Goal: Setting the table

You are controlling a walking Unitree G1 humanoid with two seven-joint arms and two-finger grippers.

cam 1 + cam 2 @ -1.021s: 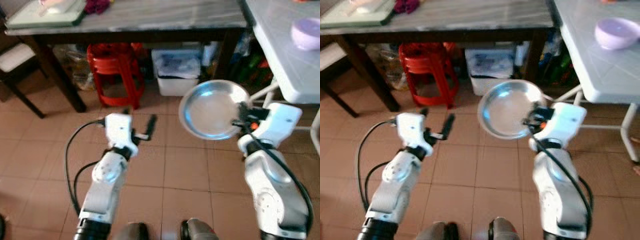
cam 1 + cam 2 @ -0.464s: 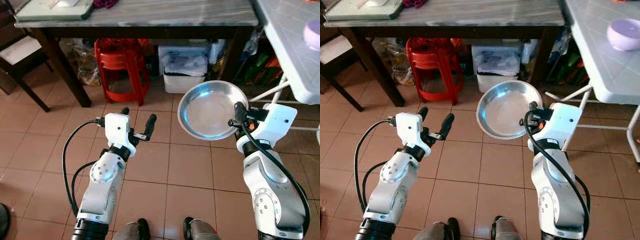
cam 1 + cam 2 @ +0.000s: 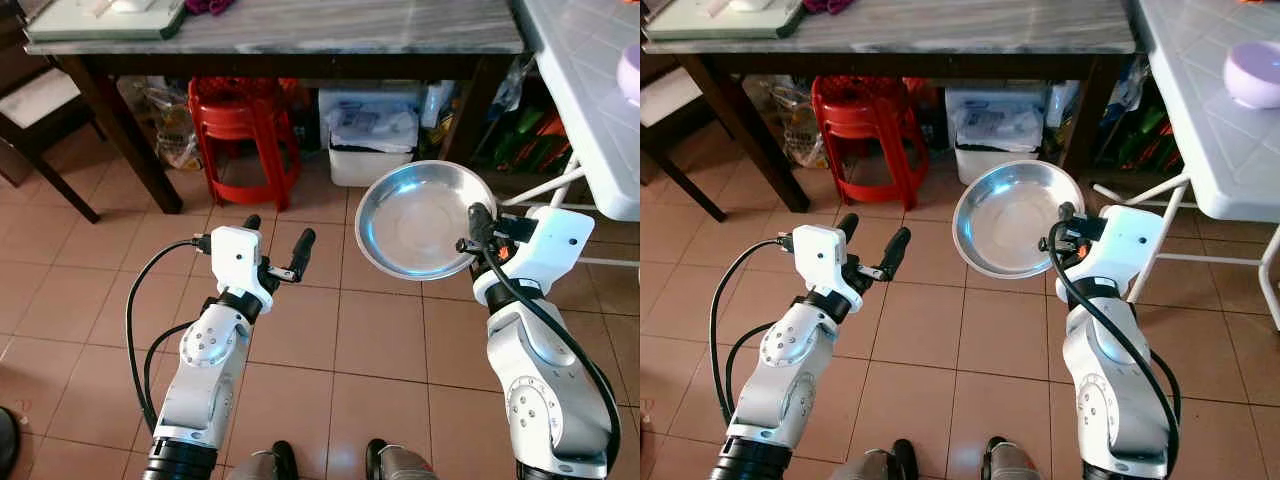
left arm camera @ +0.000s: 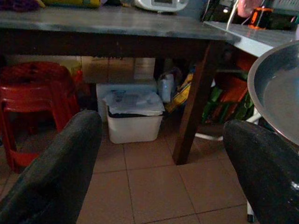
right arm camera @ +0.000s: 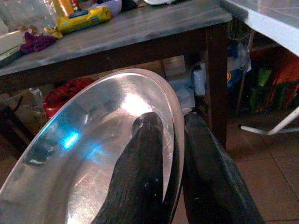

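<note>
A round steel plate (image 3: 420,222) hangs over the tiled floor, held tilted toward me by its near right rim. My right gripper (image 3: 476,232) is shut on that rim; in the right wrist view one finger (image 5: 140,172) lies inside the plate (image 5: 88,154) and the other under its edge. My left gripper (image 3: 275,248) is open and holds nothing, at chest height left of the plate. The white table (image 3: 590,110) stands to the right with a lilac bowl (image 3: 1255,75) on it.
A dark table with a grey marble top (image 3: 300,25) runs across the back, a tray (image 3: 100,20) at its left end. Under it stand stacked red stools (image 3: 240,125) and a white bin (image 3: 370,135). A dark chair (image 3: 40,110) is at far left.
The whole view has shifted slightly right as the camera moved. Both arms and the plate keep the same pose relative to me.
</note>
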